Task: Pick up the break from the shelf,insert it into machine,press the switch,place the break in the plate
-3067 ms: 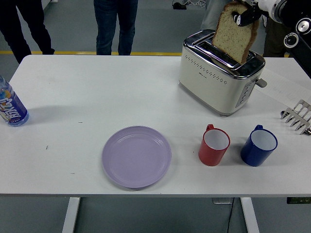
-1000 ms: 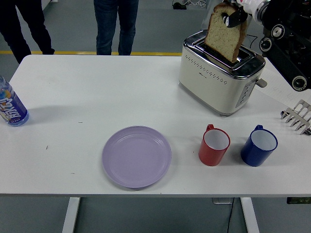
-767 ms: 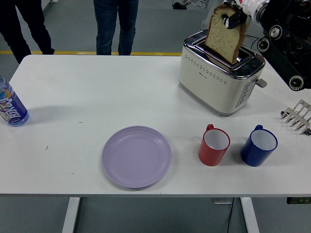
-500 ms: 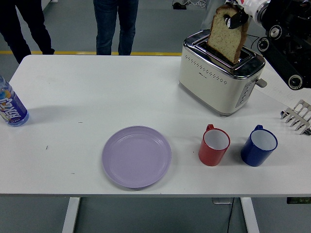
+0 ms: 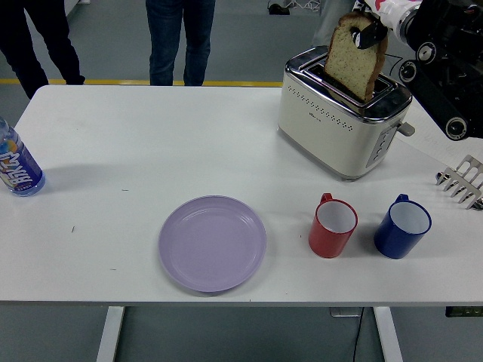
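A: Where is the bread right now?

B: The slice of bread (image 5: 353, 60) stands upright over the toaster (image 5: 343, 123) near the table's far right corner, its lower edge at the slot on the near side of the top — whether it has entered the slot, I cannot tell.

A: And who holds it?

B: The right hand (image 5: 375, 23), coming in from the upper right. Its fingers are closed on the slice's top edge, one dark fingertip pressed against the face of the bread.

A: The plate?

B: The lilac plate (image 5: 212, 243) lies bare toward the table's near edge, roughly mid-table, well apart from the toaster.

A: Anything else on the white table (image 5: 151, 143)?

B: A red mug (image 5: 332, 226) and a blue mug (image 5: 401, 226) side by side in front of the toaster, a metal rack (image 5: 462, 181) at the right edge (only partly in frame), and a bottle (image 5: 16, 164) at the left edge — two people's legs show beyond the far side.
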Action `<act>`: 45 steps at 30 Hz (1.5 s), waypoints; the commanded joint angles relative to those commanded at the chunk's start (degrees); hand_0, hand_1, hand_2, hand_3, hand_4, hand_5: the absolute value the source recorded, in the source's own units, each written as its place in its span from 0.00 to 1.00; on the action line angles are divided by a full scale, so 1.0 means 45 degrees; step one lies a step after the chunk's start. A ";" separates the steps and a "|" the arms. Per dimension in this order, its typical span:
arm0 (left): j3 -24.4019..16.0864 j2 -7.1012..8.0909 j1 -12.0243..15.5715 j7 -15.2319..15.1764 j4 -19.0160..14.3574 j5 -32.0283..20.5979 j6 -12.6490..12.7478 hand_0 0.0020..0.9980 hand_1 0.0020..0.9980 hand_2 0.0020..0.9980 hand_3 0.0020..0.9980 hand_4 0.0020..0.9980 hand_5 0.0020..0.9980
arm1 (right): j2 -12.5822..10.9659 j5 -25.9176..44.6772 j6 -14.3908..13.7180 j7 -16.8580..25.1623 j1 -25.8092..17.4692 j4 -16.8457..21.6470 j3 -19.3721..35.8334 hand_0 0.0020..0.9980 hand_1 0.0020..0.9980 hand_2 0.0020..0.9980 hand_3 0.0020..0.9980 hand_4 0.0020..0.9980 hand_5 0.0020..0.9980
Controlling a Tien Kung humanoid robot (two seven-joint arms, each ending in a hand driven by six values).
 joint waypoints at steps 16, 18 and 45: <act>-0.0040 -0.0003 0.0039 0.0013 0.0000 0.0051 -0.0003 0.64 0.48 0.45 0.54 0.34 0.79 | -0.0273 -0.0067 0.0245 -0.0039 -0.0086 0.0568 0.0064 0.01 0.13 0.39 0.48 0.53 0.00; -0.0058 -0.0006 0.0045 0.0019 0.0000 0.0070 -0.0002 0.64 0.48 0.45 0.54 0.34 0.79 | -0.0274 -0.0044 0.0270 -0.0029 -0.0100 0.0572 0.0015 0.01 0.13 0.39 0.48 0.53 0.00; -0.0126 -0.0014 0.0108 0.0040 0.0000 0.0150 -0.0003 0.64 0.48 0.45 0.54 0.34 0.79 | -0.0513 -0.0100 0.0427 -0.0073 -0.0191 0.1236 -0.0033 0.00 0.13 0.39 0.47 0.53 0.00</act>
